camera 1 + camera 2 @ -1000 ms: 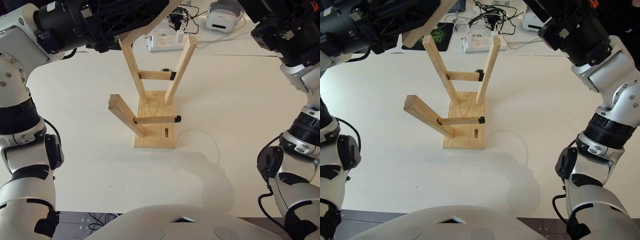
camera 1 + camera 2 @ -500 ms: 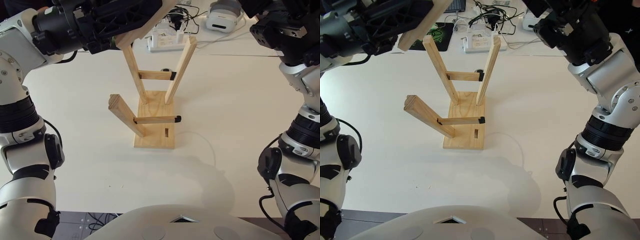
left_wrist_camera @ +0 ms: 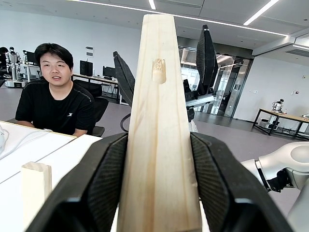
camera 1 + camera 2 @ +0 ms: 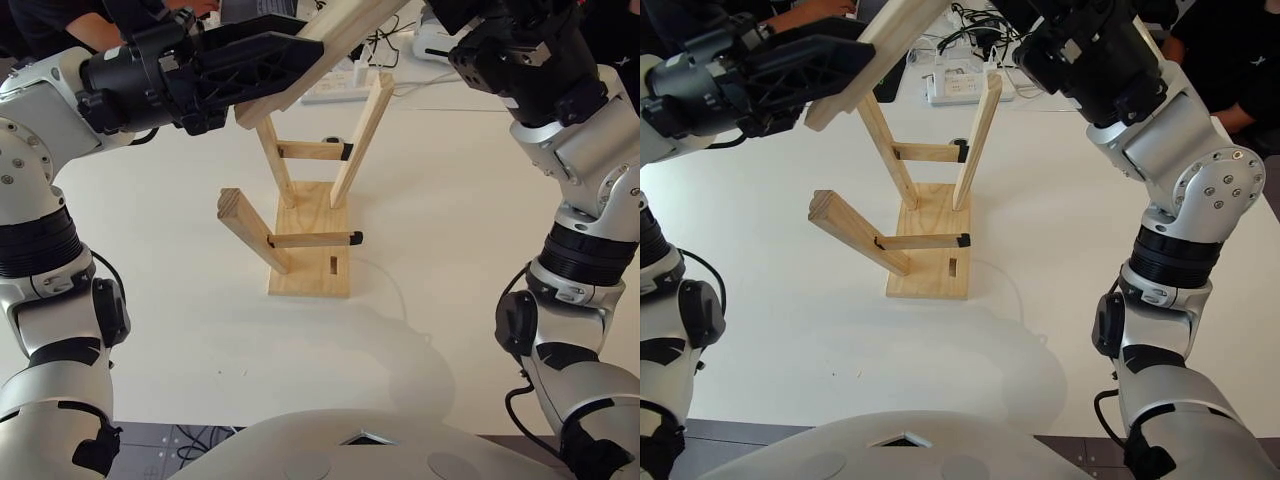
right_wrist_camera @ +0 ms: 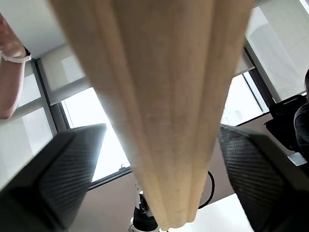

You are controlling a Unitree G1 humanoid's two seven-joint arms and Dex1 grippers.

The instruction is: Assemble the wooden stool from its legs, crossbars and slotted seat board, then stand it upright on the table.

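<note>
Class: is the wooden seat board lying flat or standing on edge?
Flat: the pale rectangular wooden seat board lies broadside on the white table.

**Stool parts, bench layout**

Seat board (image 4: pixel 310 262) lies flat mid-bench (image 4: pixel 480 220). Two legs (image 4: pixel 272 165) stand at its far end, a crossbar (image 4: pixel 310 151) between them. Third leg (image 4: pixel 250 228) at front left. Fourth leg (image 4: pixel 330 35) overhead, between left fingers (image 3: pixel 108 174). Power strip (image 4: pixel 952 80) behind.
</note>
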